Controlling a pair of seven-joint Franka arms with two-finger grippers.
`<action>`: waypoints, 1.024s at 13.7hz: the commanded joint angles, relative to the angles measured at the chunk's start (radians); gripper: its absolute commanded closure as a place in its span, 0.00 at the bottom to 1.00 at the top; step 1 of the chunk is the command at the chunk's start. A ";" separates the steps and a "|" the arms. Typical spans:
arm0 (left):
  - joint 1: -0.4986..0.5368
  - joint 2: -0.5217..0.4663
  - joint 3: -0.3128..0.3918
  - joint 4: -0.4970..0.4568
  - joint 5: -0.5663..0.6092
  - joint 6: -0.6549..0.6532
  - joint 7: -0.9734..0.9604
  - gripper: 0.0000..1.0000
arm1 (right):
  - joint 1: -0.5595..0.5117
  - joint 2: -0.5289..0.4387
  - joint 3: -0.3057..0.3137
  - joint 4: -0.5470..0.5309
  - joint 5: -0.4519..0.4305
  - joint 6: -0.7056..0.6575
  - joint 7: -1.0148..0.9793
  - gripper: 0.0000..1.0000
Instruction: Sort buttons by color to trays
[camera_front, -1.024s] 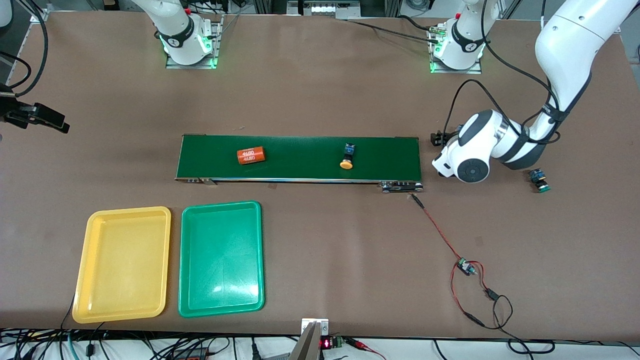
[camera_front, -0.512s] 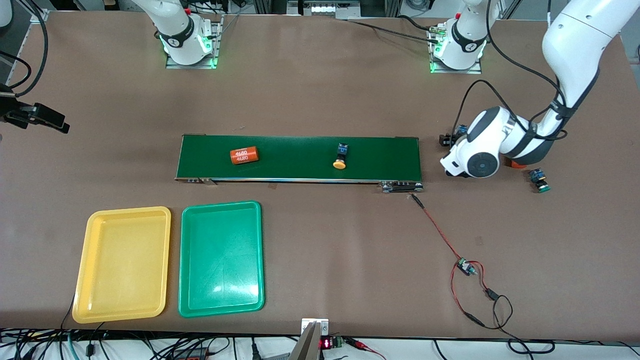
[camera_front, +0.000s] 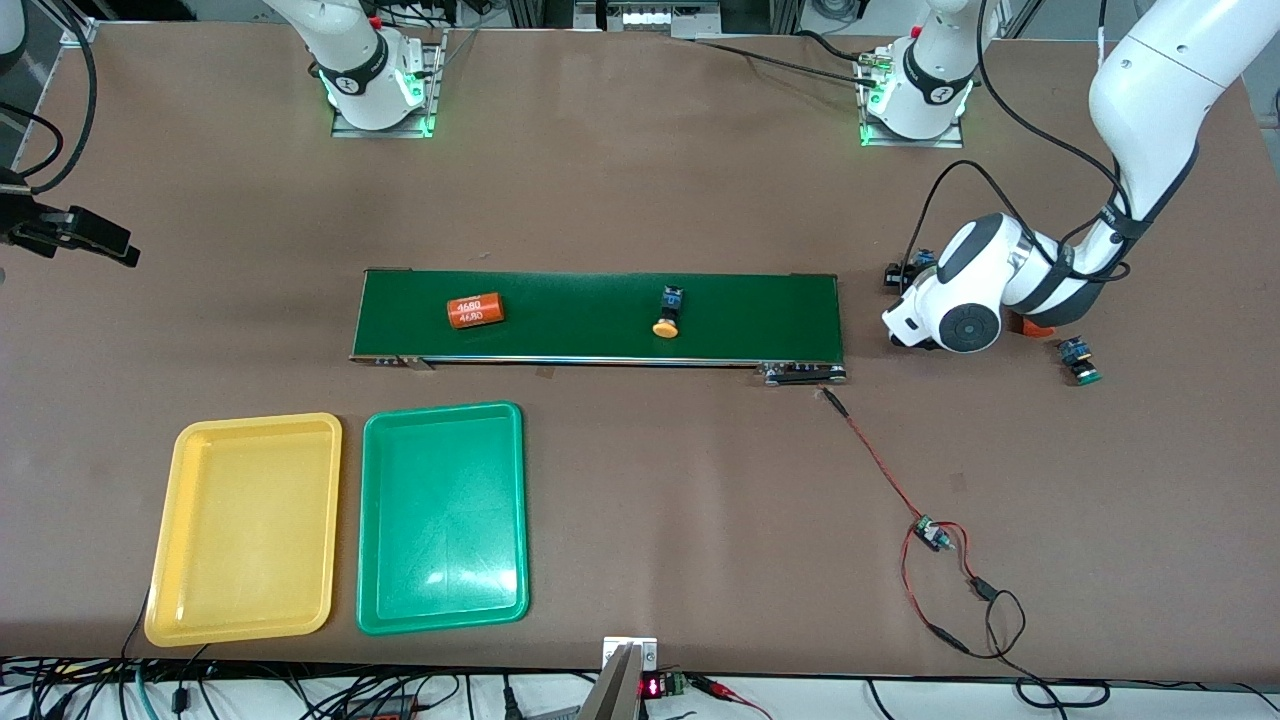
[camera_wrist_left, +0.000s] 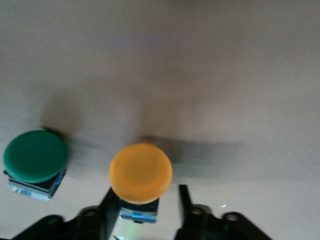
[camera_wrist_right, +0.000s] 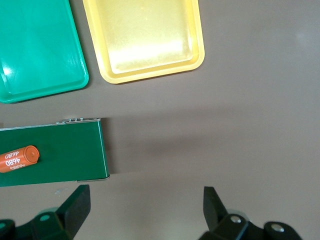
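Note:
In the left wrist view a yellow-orange button (camera_wrist_left: 140, 172) stands upright on the table between the fingers of my left gripper (camera_wrist_left: 147, 200). One finger (camera_wrist_left: 107, 210) lies against its black body and the other (camera_wrist_left: 184, 200) stands a little apart. A green button (camera_wrist_left: 35, 156) stands beside it. My left arm's hand (camera_front: 950, 318) hides both, just off the conveyor's end. Another yellow-orange button (camera_front: 667, 312) lies on the belt. Another green button (camera_front: 1079, 361) sits toward the left arm's end. The yellow tray (camera_front: 258, 420) and green tray (camera_front: 443, 408) lie nearer the camera. My right gripper (camera_wrist_right: 145, 200) hangs open over bare table.
The dark green conveyor belt (camera_front: 760, 315) carries an orange cylinder (camera_front: 475, 311) with white print. An orange piece (camera_front: 1030, 325) peeks out beside the left arm. Red and black wires with a small board (camera_front: 930, 533) trail from the belt's end toward the camera.
The cylinder and the button on the belt have slid toward the right arm's end. My left hand has shifted slightly away from the belt's end, uncovering the orange piece.

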 joint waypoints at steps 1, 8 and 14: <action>0.004 -0.016 -0.019 0.014 0.020 -0.030 0.015 0.80 | -0.007 0.005 0.003 0.012 0.017 -0.007 0.001 0.00; -0.078 0.004 -0.162 0.423 -0.043 -0.289 -0.001 0.80 | -0.010 0.033 0.003 0.012 0.095 -0.001 0.004 0.00; -0.318 0.193 -0.142 0.603 -0.091 -0.249 -0.196 0.79 | 0.125 0.090 0.023 0.012 0.123 0.011 0.086 0.00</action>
